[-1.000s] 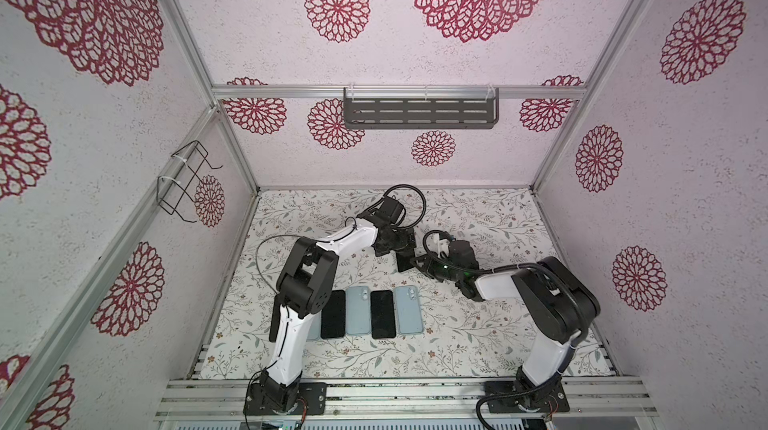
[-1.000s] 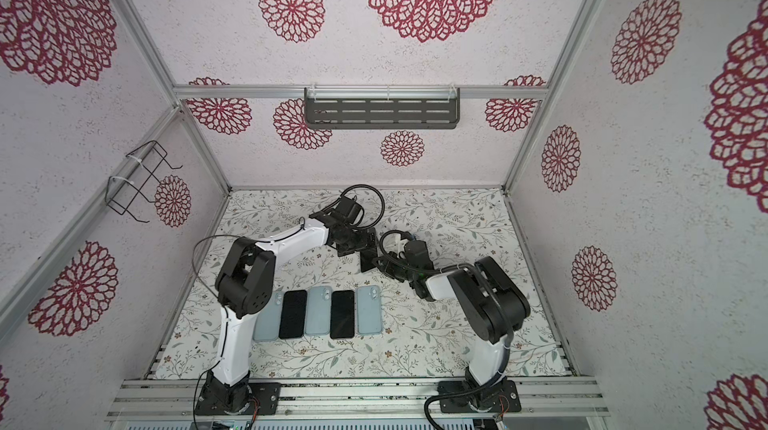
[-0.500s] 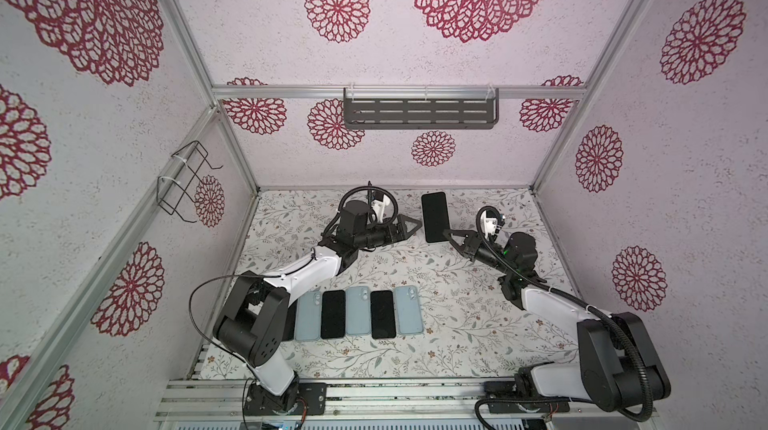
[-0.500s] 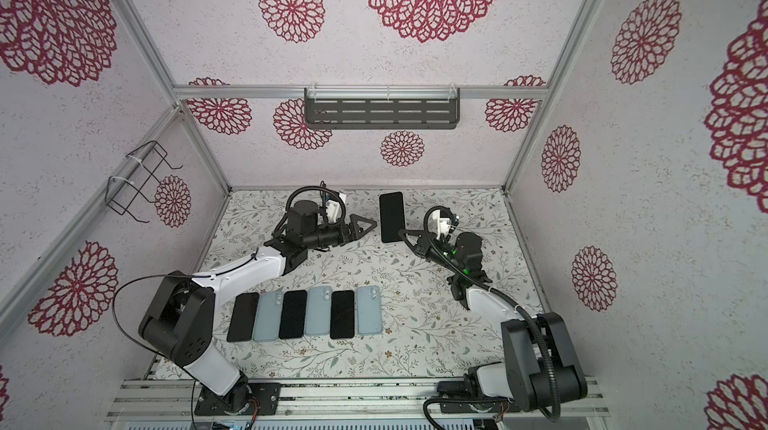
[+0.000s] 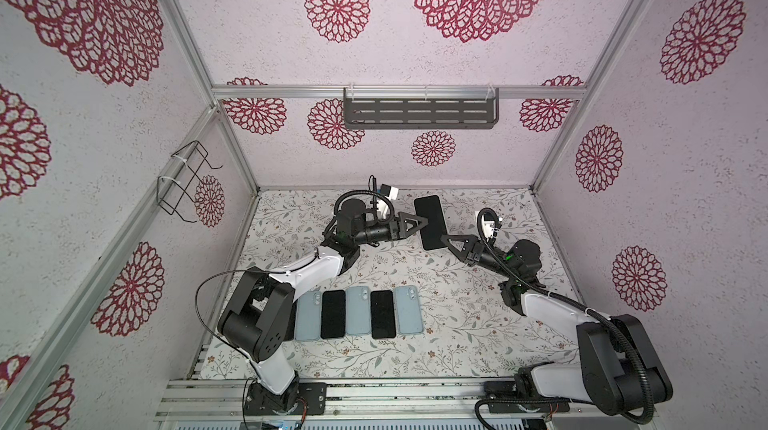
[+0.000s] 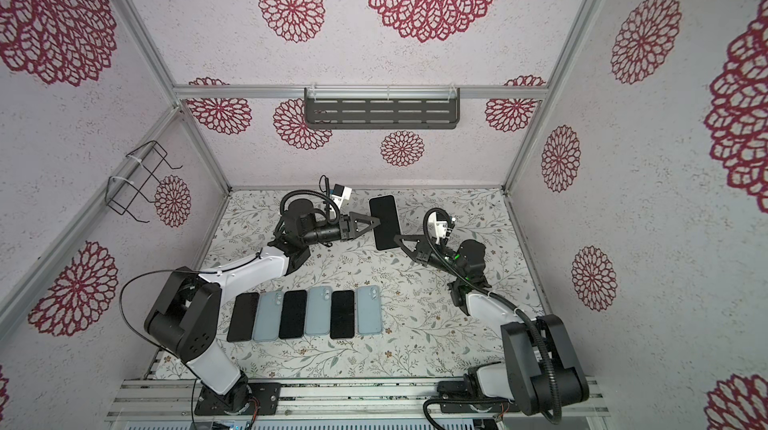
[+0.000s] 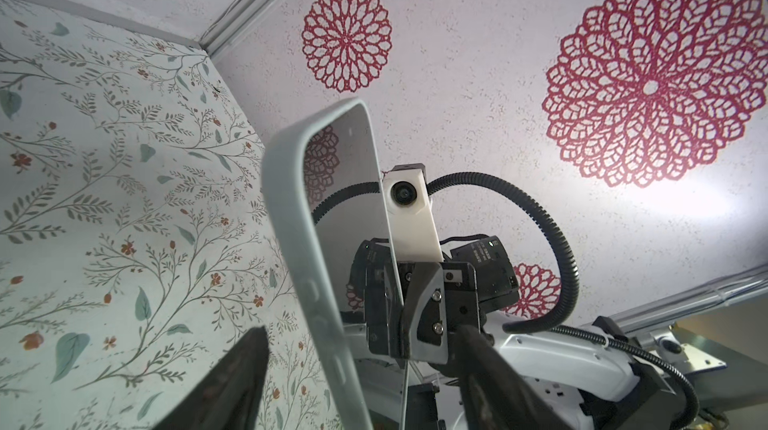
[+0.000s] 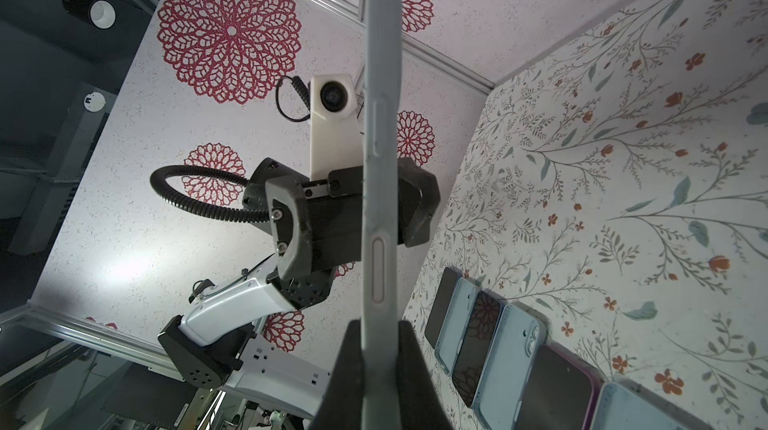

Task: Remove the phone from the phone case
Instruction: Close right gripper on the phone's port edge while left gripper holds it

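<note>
Right end effector (image 5: 444,238) is pinching one long side of the black-screened phone (image 5: 432,212), sitting inside its pale blue-grey soft case (image 7: 286,208), aloft | left end effector (image 5: 424,220) is straddling its side, spread.

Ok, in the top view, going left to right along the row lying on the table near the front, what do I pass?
Black slab → light blue back → second black slab → second light blue back → third black slab → third light blue back, all lying side by side.
</note>
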